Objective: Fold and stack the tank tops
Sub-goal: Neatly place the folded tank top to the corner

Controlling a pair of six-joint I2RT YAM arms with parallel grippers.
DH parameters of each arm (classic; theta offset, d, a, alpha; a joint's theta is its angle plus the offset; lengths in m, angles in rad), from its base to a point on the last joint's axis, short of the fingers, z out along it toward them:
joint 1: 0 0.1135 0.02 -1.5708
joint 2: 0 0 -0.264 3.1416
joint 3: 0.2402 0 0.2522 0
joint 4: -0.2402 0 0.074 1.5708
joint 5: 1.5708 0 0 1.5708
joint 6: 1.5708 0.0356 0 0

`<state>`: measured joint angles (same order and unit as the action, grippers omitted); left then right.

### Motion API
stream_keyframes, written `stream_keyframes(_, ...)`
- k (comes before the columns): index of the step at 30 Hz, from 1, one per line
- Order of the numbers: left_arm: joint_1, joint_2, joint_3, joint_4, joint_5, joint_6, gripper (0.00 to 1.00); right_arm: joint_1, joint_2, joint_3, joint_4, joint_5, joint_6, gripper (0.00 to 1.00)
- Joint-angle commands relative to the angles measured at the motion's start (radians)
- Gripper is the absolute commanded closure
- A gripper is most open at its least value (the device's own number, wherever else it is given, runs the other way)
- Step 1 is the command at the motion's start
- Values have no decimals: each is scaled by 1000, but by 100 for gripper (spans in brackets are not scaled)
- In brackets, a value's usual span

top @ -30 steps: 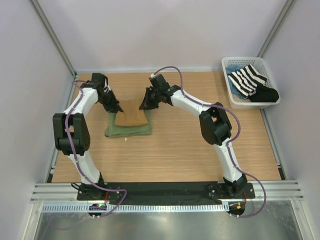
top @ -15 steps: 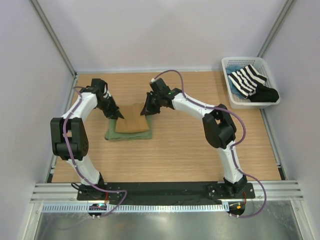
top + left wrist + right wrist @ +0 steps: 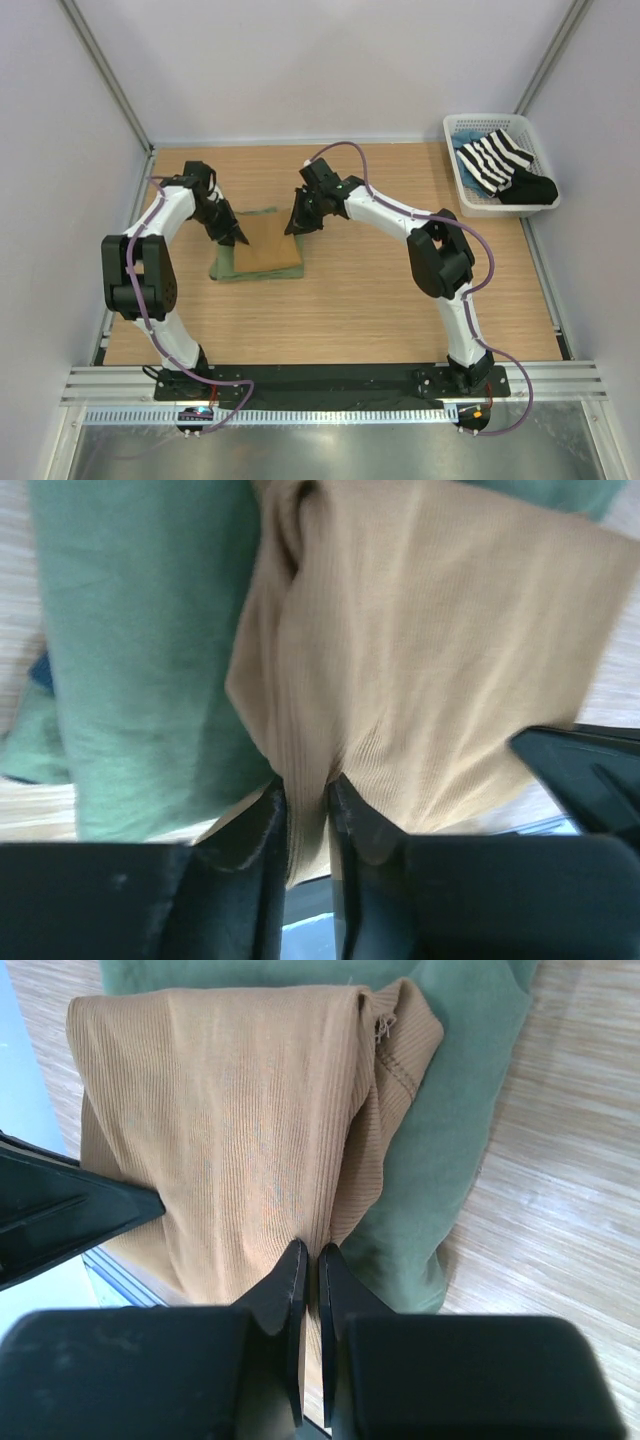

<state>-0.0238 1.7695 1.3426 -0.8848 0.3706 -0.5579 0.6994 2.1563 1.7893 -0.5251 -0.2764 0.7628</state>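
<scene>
Plainly, both pairs of jaws are still at the tan tank top (image 3: pixel 420 650). The left jaws are parting around a fold of its edge, with creases in the cloth running into the fold. The right jaws are pressed almost together on the opposite edge.

Between the two grips the tan top is spread as a folded rectangle on the olive tank top (image 3: pixel 450 1110). The olive top lies folded underneath and shows past the tan one on the left, on the near side and along the far edge. One side of the tan top is bunched into a small roll and does not lie flat. Both tops sit on the bench (image 3: pixel 380 290), left of centre and well apart from the basket (image 3: pixel 455 130) at the far right corner.

This looks like the stacking step, with the tan top being laid on the olive one. Next, both jaws should open fully and rise straight up, so the cloth is not dragged off the stack. The rolled side may then need smoothing.
</scene>
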Motion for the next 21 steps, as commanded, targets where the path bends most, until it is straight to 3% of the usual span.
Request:
stream_keyframes(1,7,-31,-25,-65,-73,41,73,15,-59,-16,5,16,-5,87)
stream_keyframes(2,7,-33,-29,-69,-94,41,62,18,-58,-27,10,19,-3,82)
stream_keyframes(4,7,-44,-40,-66,-122,38,54,18,-68,-76,48,29,1,74)
stream_keyframes(6,7,-84,-46,-57,-168,24,38,22,-91,-134,82,45,7,61)
stream_keyframes(8,7,-131,-42,-57,-217,18,34,23,-128,-151,99,63,4,55)
stream_keyframes(14,7,-251,0,-28,-226,-20,34,26,-208,-108,20,180,-54,52)
stream_keyframes(18,5,-324,-11,70,-127,-62,39,43,-246,-93,7,235,-91,52)
stream_keyframes(21,1,-338,-57,156,2,-103,47,52,-257,-111,52,182,-92,64)
